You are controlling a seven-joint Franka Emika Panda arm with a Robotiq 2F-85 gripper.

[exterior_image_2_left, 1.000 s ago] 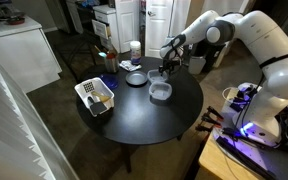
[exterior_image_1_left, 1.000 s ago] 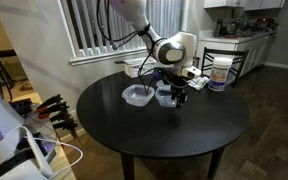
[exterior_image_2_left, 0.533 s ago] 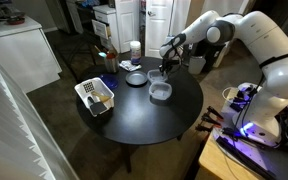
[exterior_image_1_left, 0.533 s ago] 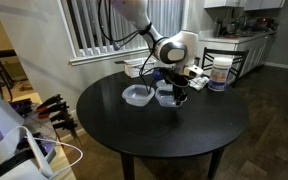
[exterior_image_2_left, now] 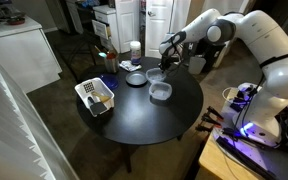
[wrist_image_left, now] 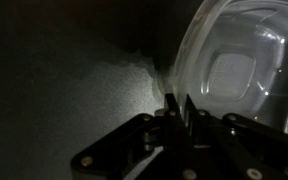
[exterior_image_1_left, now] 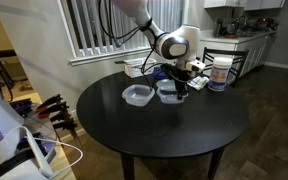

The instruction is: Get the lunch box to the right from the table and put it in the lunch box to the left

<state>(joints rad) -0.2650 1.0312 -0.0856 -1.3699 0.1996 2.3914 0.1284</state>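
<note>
The lunch box to the right (exterior_image_1_left: pixel 167 93) is a shallow clear container on the round black table (exterior_image_1_left: pixel 164 132). My gripper (exterior_image_1_left: pixel 181 91) is shut on its near rim. In the wrist view the two fingertips (wrist_image_left: pixel 171 104) pinch the thin plastic wall, and the see-through box (wrist_image_left: pixel 239 70) fills the upper right. The lunch box to the left (exterior_image_1_left: pixel 136 96) stands close beside it, pale-rimmed and empty. An exterior view shows this pale box (exterior_image_2_left: pixel 160 92) in front of my gripper (exterior_image_2_left: pixel 163 70); the held box is visible there.
A white tub (exterior_image_1_left: pixel 134 68) stands at the table's back and a lidded jar (exterior_image_1_left: pixel 219 72) to the right. In an exterior view, a white basket (exterior_image_2_left: pixel 96 97), a grey dish (exterior_image_2_left: pixel 136 78) and a jar (exterior_image_2_left: pixel 134 48) share the table (exterior_image_2_left: pixel 149 118).
The jaws have closed from wide open onto the right lunch box's rim. The gripper now sits slightly higher with the box.
</note>
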